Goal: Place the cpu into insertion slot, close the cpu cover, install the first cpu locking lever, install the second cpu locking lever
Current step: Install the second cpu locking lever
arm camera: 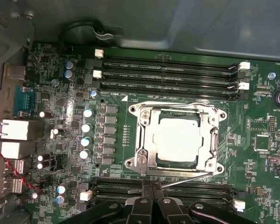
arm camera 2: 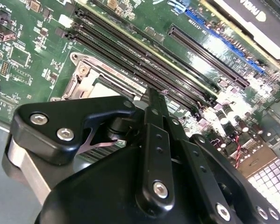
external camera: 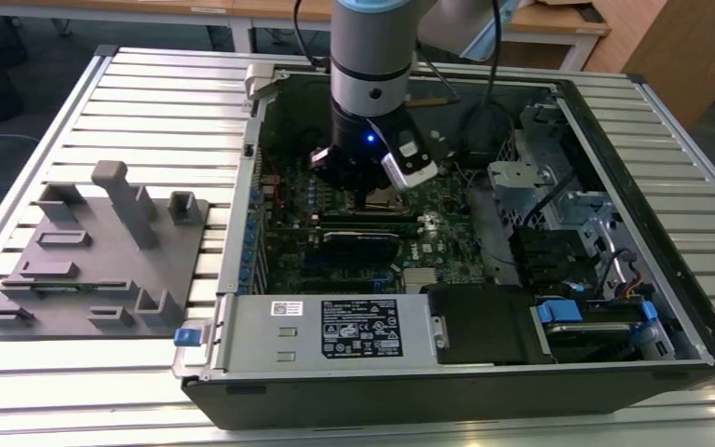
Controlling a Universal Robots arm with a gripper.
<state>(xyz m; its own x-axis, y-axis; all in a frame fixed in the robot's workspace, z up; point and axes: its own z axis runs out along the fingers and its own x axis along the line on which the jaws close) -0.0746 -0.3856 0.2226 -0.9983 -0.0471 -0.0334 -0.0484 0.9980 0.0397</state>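
Item: cpu (arm camera: 177,139), pale square chip, seated flat in the insertion slot (arm camera: 144,161) on the green motherboard, between the upper memory slots (arm camera: 168,70) and the lower memory slots (arm camera: 196,191). Item: cpu cover (arm camera: 177,112), silvery frame, lying down over the chip's edges with the chip showing through its window; by the look of it, placing and covering are done. Item: locking lever (arm camera: 186,179), a thin bright rod running along the socket's side nearest the gripper, slanted rather than parallel to the frame, so you should judge it not yet latched. Item: gripper (arm camera: 152,189), fingers drawn together, tips just beside the lever's free end; whether they touch it or pinch it you cannot tell from the first wrist view. In the exterior view the gripper (external camera: 370,191) hangs low inside the open computer case (external camera: 457,391), which rests on the slatted tabletop (external camera: 85,391) near a grey fixture (external camera: 97,261). Handling note: the step in hand reads as the first lever. Press on the rod itself, not the cover; keep the fingertips clear of the lower memory slots; push down and sideways together so the end tucks under its hook, and keep the force modest, since the thin rod will likely spring.
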